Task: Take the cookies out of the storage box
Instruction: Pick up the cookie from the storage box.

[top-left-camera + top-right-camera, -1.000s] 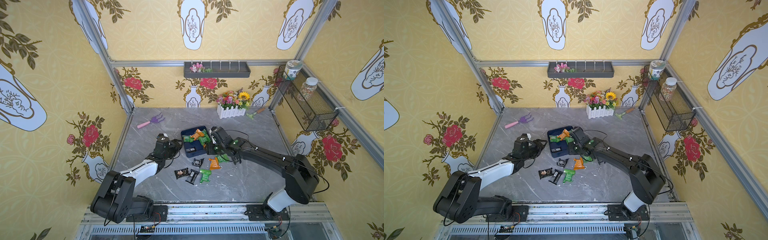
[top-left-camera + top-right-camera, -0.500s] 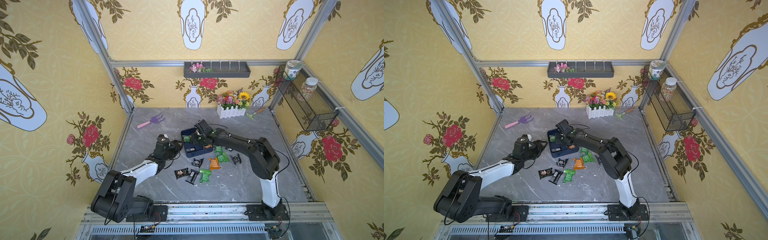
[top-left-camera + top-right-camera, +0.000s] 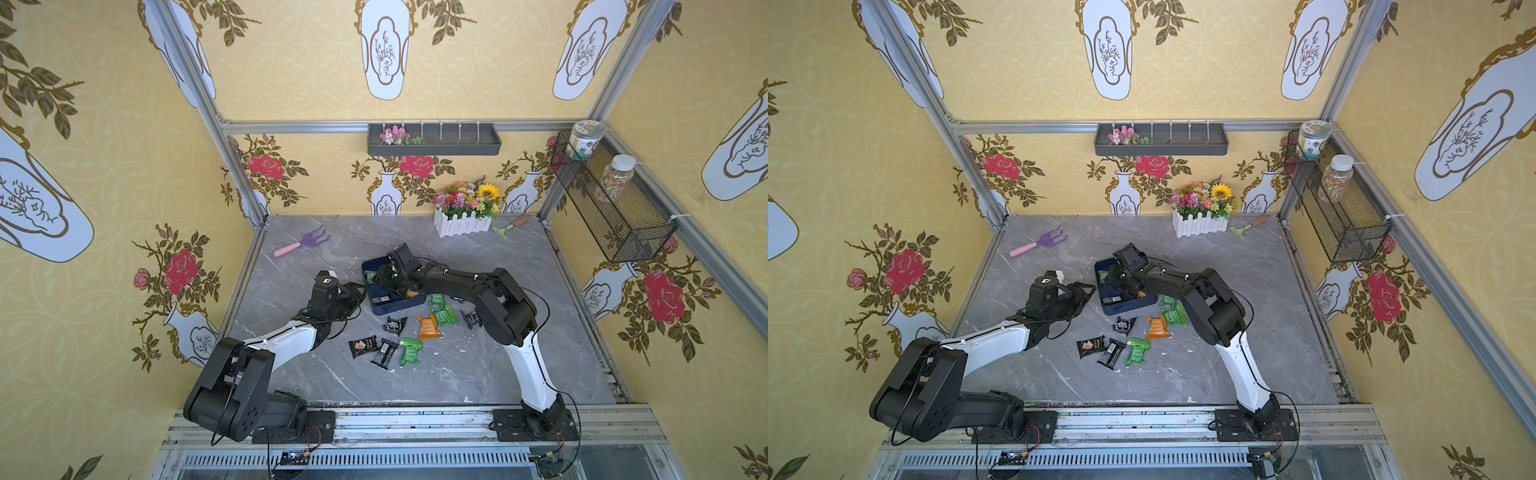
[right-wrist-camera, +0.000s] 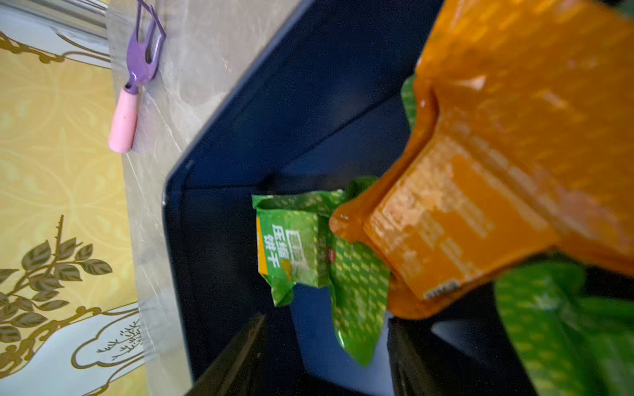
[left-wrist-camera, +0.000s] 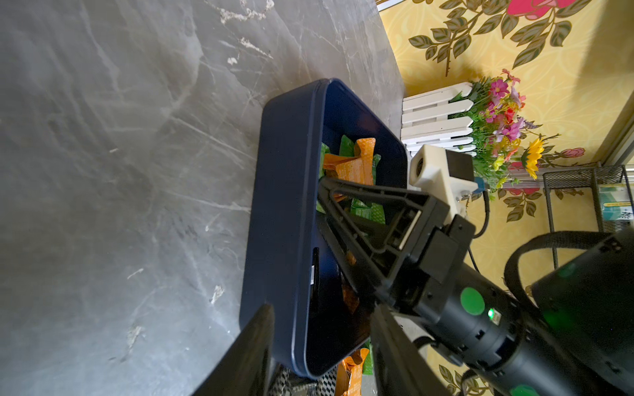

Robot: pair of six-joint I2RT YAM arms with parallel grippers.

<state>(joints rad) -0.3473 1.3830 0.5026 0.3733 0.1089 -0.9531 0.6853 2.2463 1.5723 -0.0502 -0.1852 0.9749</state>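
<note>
Roughly, storage box (image 3: 392, 308) lengthwise front-to-back

Your right arm (image 3: 457, 280) reaches far forward, the right pincer (image 4: 326, 319) tipped downward, jaws parted. Your left arm (image 3: 286, 336) lies low, and the left pincer (image 5: 322, 308) sits just beside the right pincer, jaws also apart.

Large white Chinese characters, turned sideways, on a green packet (image 4: 291, 250) inside the blue box (image 4: 212, 257); they read 压缩饼干. Fine pale print and a small white strip on the orange packet (image 4: 463, 223): blurred, unreadable. White angular mark on the left arm's wrist housing (image 3: 327, 280). Label on the jar (image 3: 585, 141) too small to read.
</note>
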